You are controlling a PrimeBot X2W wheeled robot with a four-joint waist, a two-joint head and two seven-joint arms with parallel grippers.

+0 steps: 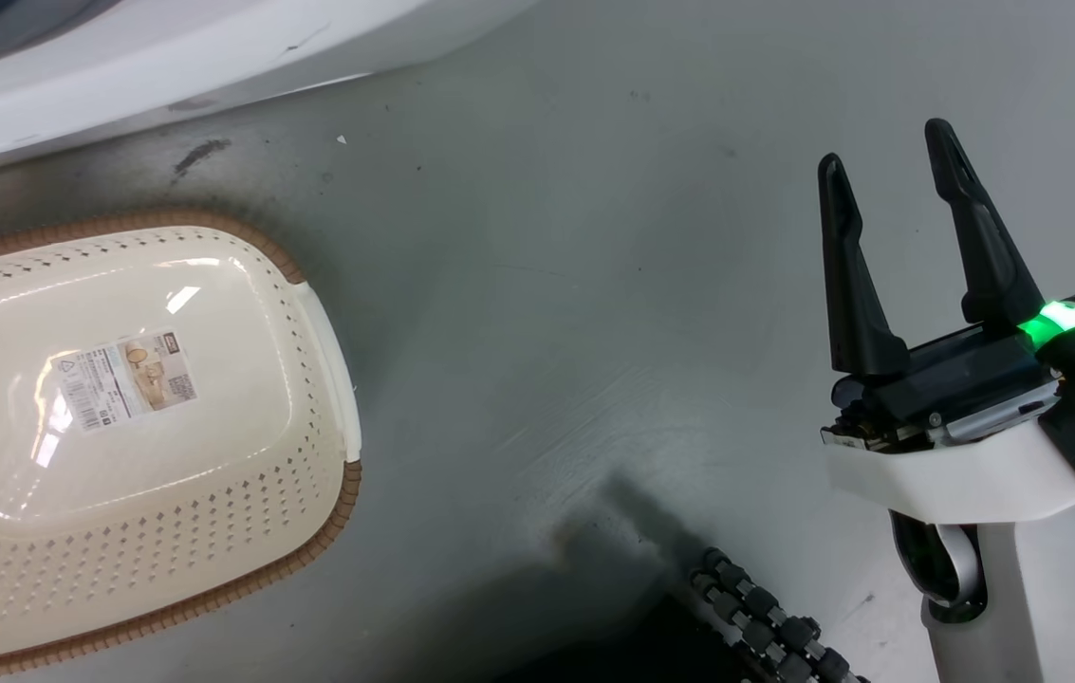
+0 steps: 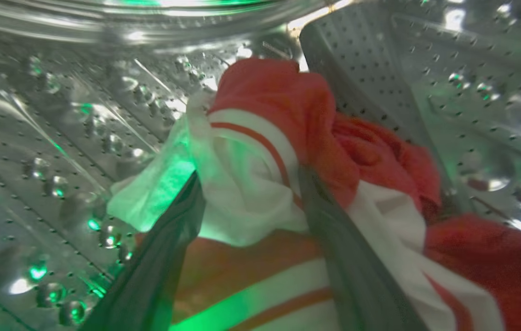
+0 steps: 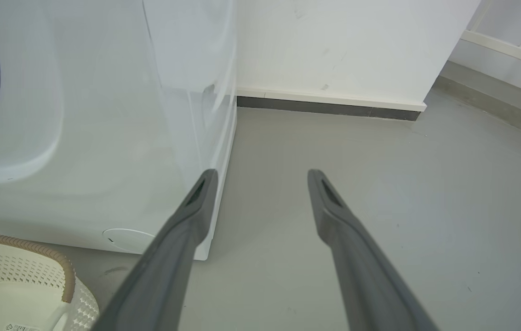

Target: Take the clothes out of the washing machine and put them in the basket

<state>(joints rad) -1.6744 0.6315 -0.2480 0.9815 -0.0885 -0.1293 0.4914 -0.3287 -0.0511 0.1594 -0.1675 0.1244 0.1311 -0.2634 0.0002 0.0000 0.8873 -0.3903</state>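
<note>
In the left wrist view the clothes (image 2: pixel 288 115), red fabric with white panels and thin red stripes, lie bunched inside the washing machine's perforated steel drum (image 2: pixel 58 138). My left gripper (image 2: pixel 251 184) is open inside the drum, its fingers on either side of a white fold of the pile. The cream basket (image 1: pixel 262 493) with its brown rim stands on the floor at the left of the head view with nothing in it but a label on its bottom. It is just in front of the white washing machine (image 1: pixel 167 47). My right gripper (image 1: pixel 886 144) hangs open over bare floor, right of the basket.
The right wrist view looks past the open right gripper (image 3: pixel 262 174) at the machine's front corner (image 3: pixel 104 138), the basket rim (image 3: pixel 21 271), a white wall with a dark skirting (image 3: pixel 329 108) and grey floor. My base's roller wheel (image 1: pixel 765 617) shows at the bottom.
</note>
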